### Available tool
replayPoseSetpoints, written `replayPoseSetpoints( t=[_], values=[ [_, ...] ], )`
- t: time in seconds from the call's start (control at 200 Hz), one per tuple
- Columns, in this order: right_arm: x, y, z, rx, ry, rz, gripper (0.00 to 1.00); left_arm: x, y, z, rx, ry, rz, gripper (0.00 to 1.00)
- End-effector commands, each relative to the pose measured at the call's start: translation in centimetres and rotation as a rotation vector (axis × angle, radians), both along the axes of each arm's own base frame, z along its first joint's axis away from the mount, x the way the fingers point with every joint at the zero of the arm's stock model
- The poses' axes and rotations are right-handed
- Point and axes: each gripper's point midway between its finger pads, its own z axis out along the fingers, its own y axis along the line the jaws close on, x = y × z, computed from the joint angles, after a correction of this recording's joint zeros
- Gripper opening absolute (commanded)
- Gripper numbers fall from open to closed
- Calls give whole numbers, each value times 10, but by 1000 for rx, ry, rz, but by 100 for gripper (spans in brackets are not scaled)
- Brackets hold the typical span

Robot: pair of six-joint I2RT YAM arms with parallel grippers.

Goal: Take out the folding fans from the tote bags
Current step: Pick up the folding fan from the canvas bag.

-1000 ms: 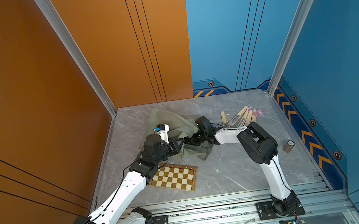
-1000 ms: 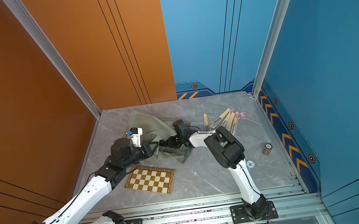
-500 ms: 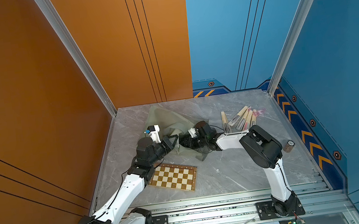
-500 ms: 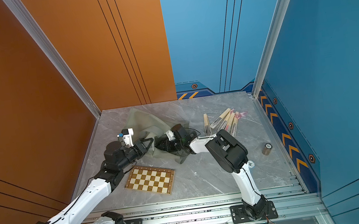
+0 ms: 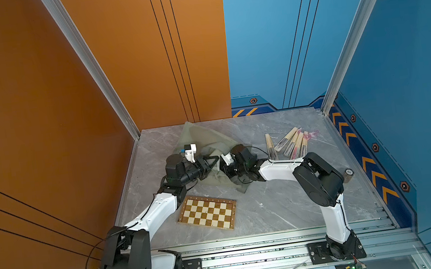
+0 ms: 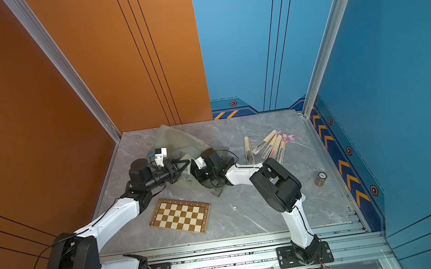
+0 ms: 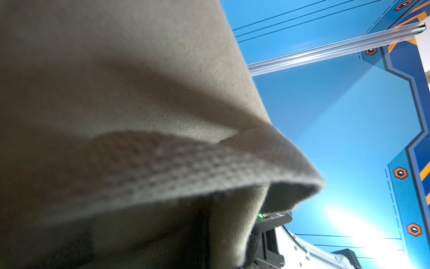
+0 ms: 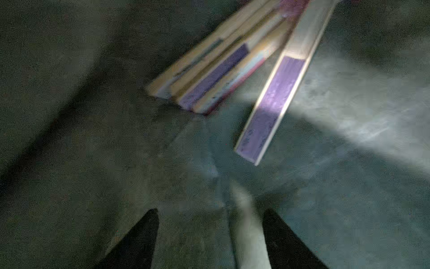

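Fans in the bag: in my right wrist view a blurred bundle of closed fans (image 8: 209,76) lies on dark cloth. A purple-leaved fan (image 8: 272,104) lies just beside them at an angle.
Fans already out: a loose group of folded fans (image 5: 291,142) (image 6: 269,145) lies on the table's far right part, well apart from the bag, with pink tassels at their far ends.
Tote bag: the olive tote bag (image 5: 203,139) (image 6: 181,142) lies crumpled at the far middle of the table. Its hem (image 7: 186,167) hangs right in front of my left wrist camera.
Left gripper: my left gripper (image 5: 216,159) (image 6: 187,163) is pressed together, pinching the tote bag's cloth at its near edge.
Right gripper: my right gripper (image 8: 210,210) reaches into the bag from the opposite side. Its jaws are spread with no fan between them, short of the fans.
Table: grey marble table (image 5: 274,203).
Chessboard: a brown-and-cream chessboard (image 5: 207,212) lies flat near the front, clear of the bag.
Cylinder: a small brown cylinder (image 5: 348,174) stands at the right edge.
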Motion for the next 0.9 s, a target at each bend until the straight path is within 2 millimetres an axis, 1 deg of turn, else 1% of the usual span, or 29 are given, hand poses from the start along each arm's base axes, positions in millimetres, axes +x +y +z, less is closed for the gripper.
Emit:
replayPoseSetpoints(
  t=[0.0, 0.1, 0.17, 0.18, 0.21, 0.29, 0.385, 0.526, 0.631, 0.696, 0.776, 0.856, 0.896],
  values=[
    [13, -2, -11, -55, 4, -27, 73, -3, -10, 43, -126, -102, -59, 0],
    [17, -1, -14, -46, 45, -33, 73, -2, -1, 55, -149, -166, -17, 0],
    [16, 3, -17, -27, 83, -28, 73, -8, -1, 63, -146, -201, -9, 0],
    [26, -5, -16, -22, 87, -51, 73, -9, -1, 64, -146, -206, -8, 0],
    [31, -9, -16, -6, 100, -63, 73, -11, -1, 64, -142, -201, -9, 0],
    [34, -10, -16, 38, 129, -75, 73, -16, -3, 68, -149, -190, -21, 0],
    [39, -19, -16, 33, 138, -99, 73, -20, -8, 76, -164, -195, -48, 0],
    [48, -40, -20, 3, 129, -151, 73, -17, -13, 87, -202, -200, -79, 0],
    [50, -51, -24, -14, 129, -169, 73, -12, -8, 93, -263, -224, -63, 0],
    [50, -56, -27, -32, 126, -182, 73, -8, -1, 93, -295, -251, -30, 0],
    [50, -64, -32, -52, 135, -201, 73, -1, 9, 84, -301, -246, 22, 0],
    [51, -76, -36, -66, 143, -224, 73, 2, 10, 81, -282, -244, 34, 0],
    [53, -86, -43, -95, 149, -246, 73, 3, 8, 83, -268, -240, 21, 0]
  ],
)
